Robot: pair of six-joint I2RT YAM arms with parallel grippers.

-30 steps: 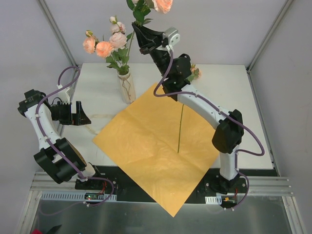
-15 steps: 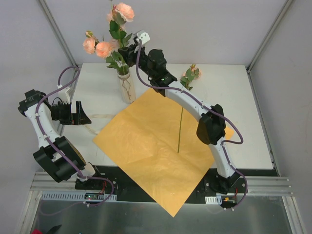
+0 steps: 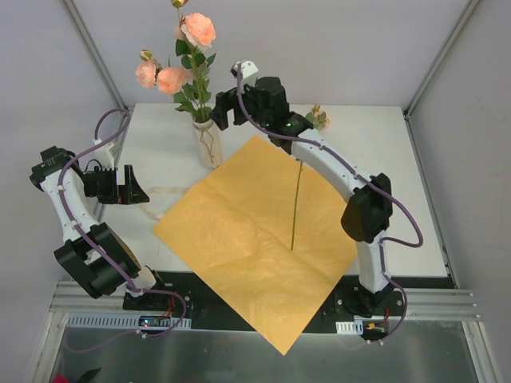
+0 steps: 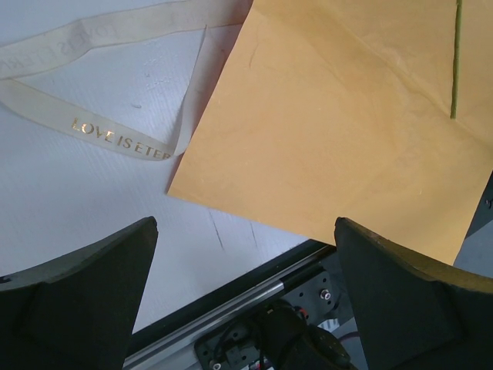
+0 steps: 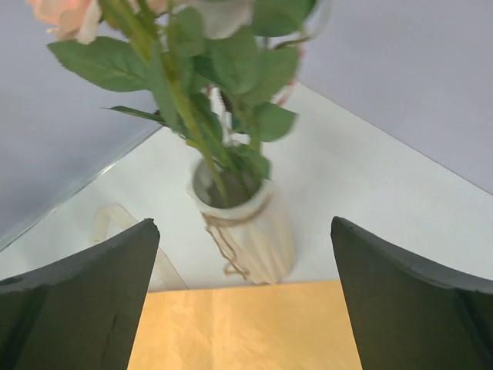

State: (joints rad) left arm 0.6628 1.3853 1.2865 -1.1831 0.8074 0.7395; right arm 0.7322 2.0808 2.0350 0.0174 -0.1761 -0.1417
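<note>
Just ahead of the right gripper (image 3: pixel 222 108), jaws spread and empty, stands a ribbed white vase (image 5: pixel 253 231) bound with twine, holding leafy rose stems (image 5: pixel 185 104). Below the left gripper (image 4: pixel 245 225), likewise spread wide, lie a sheer gold-lettered ribbon (image 4: pixel 115 139) and creased mustard paper (image 4: pixel 339 131).

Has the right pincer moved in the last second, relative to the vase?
Yes. In the top view the right pincer has come straight down-frame, ending beside the neck of the vase, jaws open and empty.
</note>
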